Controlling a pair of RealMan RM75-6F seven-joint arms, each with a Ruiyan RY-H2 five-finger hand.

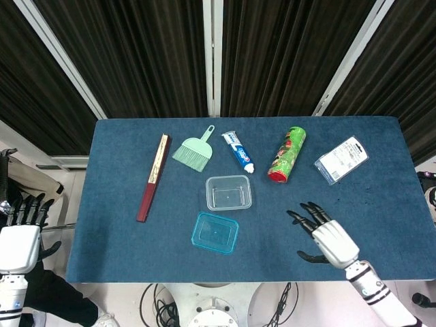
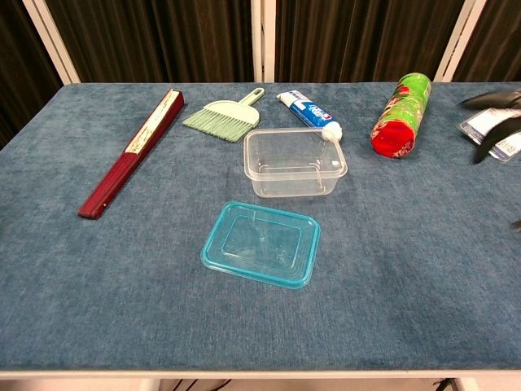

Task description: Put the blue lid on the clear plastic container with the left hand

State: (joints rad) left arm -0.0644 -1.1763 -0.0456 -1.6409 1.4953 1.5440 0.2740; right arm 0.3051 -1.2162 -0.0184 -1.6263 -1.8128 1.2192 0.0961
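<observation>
On the blue table (image 1: 109,204), the blue lid (image 1: 215,233) lies flat just in front of the clear plastic container (image 1: 229,192). The left hand (image 1: 19,238) waits off the table's left edge, fingers apart, holding nothing. The right hand (image 1: 325,235), also empty with fingers spread, is nearer.

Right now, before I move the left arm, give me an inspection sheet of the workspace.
Surface: blue cloth table, flat.
Job's things: blue lid lies on the cloth just in front of the clear plastic container, not on it.
Clutter: folded fan, green brush, toothpaste tube, snack can, blister pack.
Hands: left robot hand off the table edge, empty; right robot hand over the table, fingers spread, empty.
Cables: loops below the table's front edge.
Surroundings: dark curtains.
</observation>
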